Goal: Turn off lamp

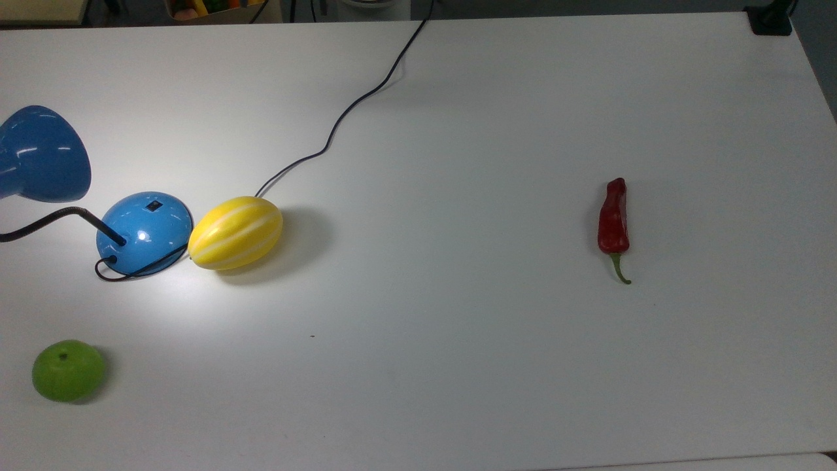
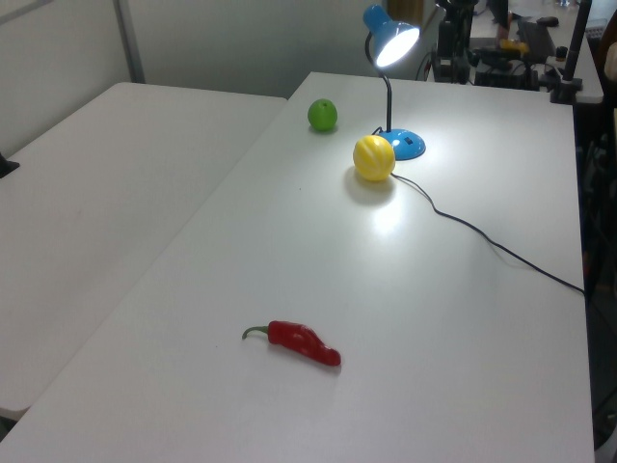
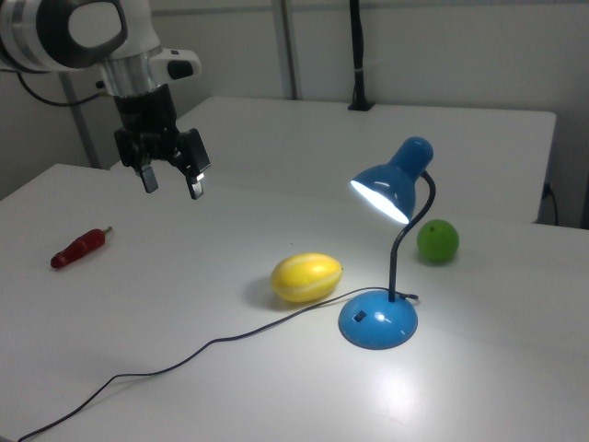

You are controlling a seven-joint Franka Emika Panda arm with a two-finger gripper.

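Observation:
The blue lamp (image 1: 145,230) stands at the top view's left, lit, throwing a bright patch on the white table. Its dome base (image 3: 378,319) carries a small black switch (image 1: 153,205) on top. A black gooseneck rises from the base to the blue cone shade (image 3: 391,182). The lamp (image 2: 397,143) glows in the left view too. Its black cord (image 1: 340,118) runs off the table's far edge. My gripper (image 3: 171,183) hangs open above the table at the right view's upper left, well away from the lamp, with nothing between its fingers.
A yellow striped melon (image 1: 236,232) lies against the lamp base. A green apple (image 1: 68,369) sits near the top view's lower left. A red chili pepper (image 1: 613,219) lies at the top view's right. A second table (image 2: 87,193) adjoins at the left view's left.

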